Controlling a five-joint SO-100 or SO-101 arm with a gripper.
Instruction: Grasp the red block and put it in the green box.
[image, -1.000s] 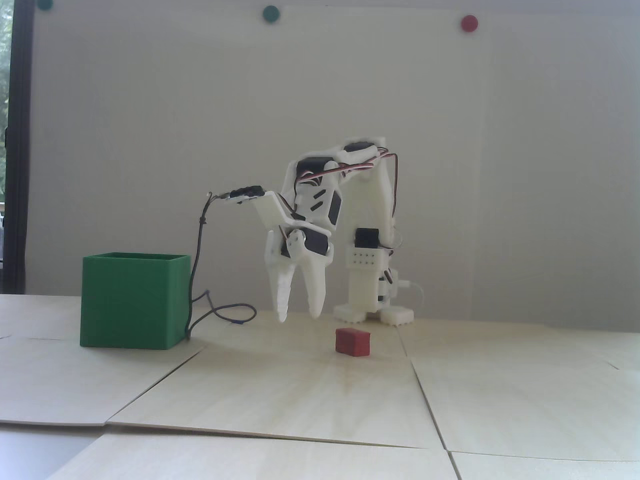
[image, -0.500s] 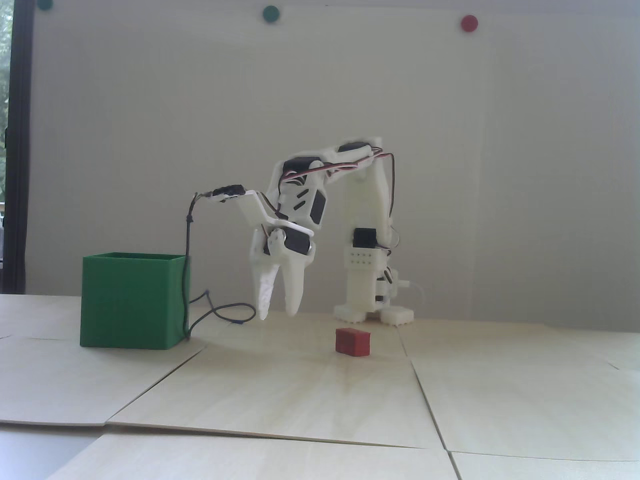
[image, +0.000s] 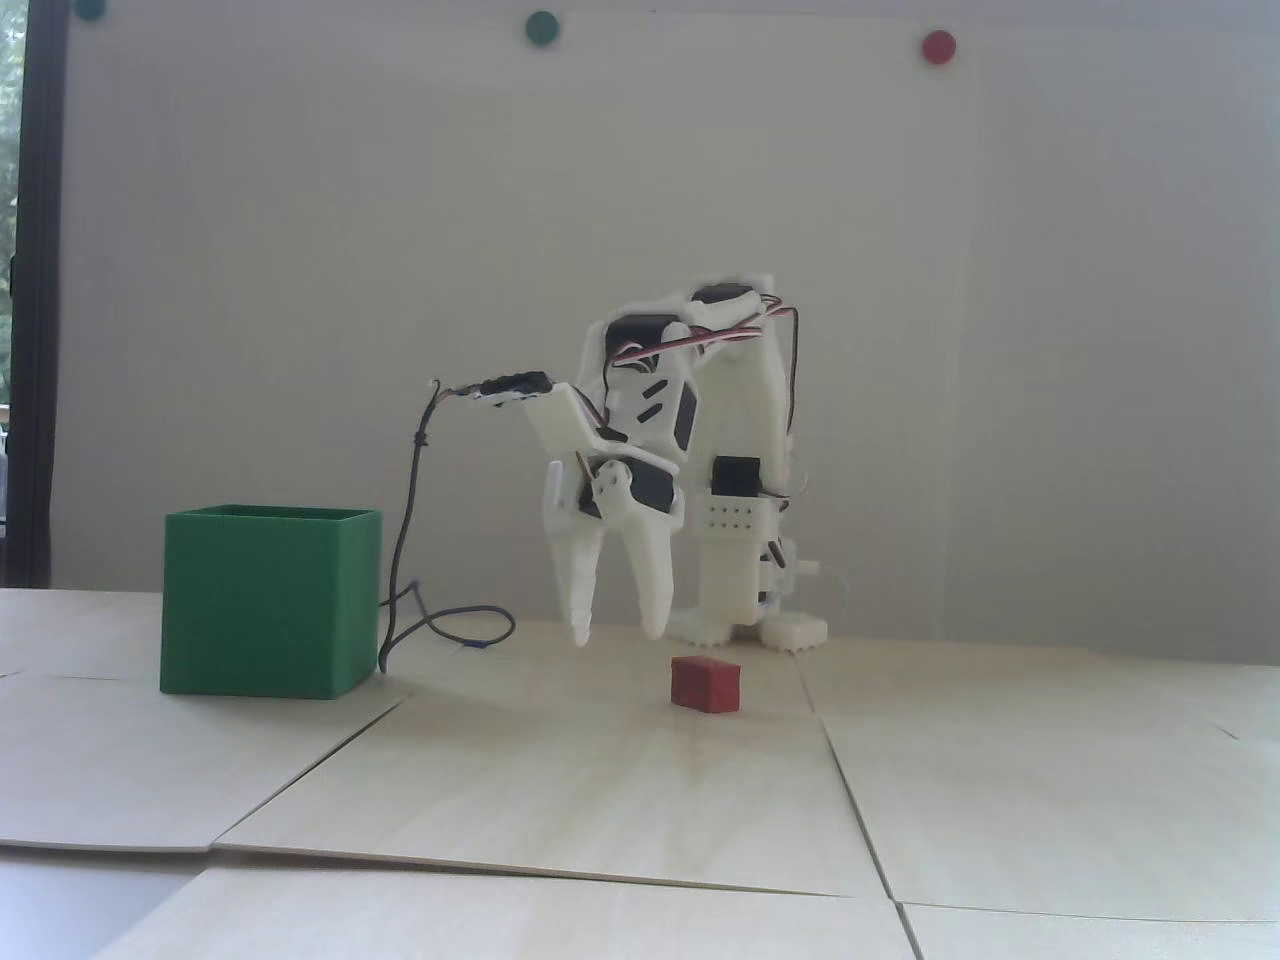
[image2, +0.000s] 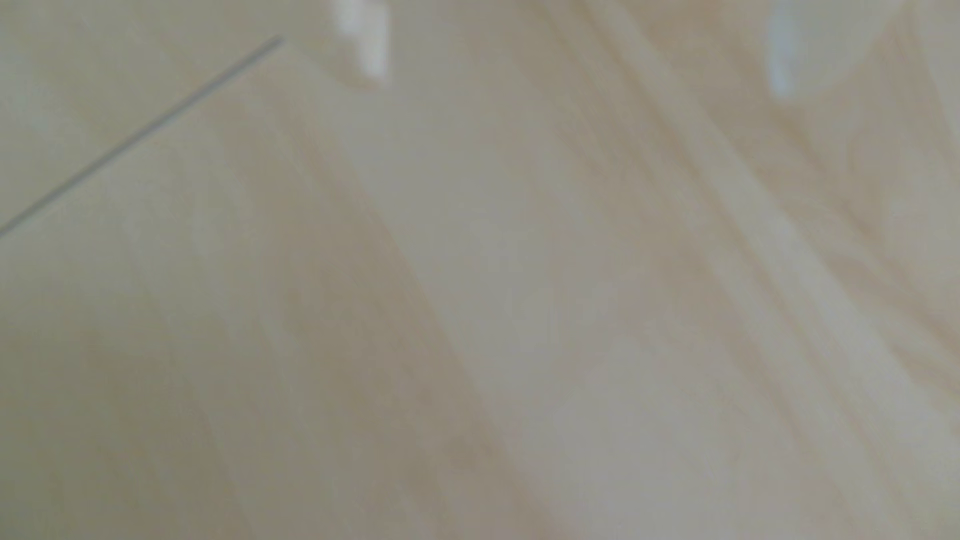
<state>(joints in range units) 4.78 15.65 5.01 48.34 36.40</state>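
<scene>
The red block (image: 705, 684) lies on the pale wooden table, right of centre in the fixed view. My white gripper (image: 617, 635) hangs open just above the table, up and to the left of the block, with nothing between its fingers. The green box (image: 268, 600) stands at the left, well apart from both. In the blurred wrist view only the two fingertips (image2: 371, 52) show at the top edge, wide apart, with my gripper (image2: 574, 78) over bare wood; neither block nor box shows there.
A black cable (image: 410, 520) droops from the wrist camera to the table beside the box. The arm's white base (image: 745, 620) stands behind the block. Seams (image: 840, 760) run between the table's boards. Round magnets (image: 938, 45) sit on the back wall.
The gripper swung left away from the block half a second ago, then came back right, ending closer to the block than a second ago. Its fingers have stayed as far apart. The block has not moved.
</scene>
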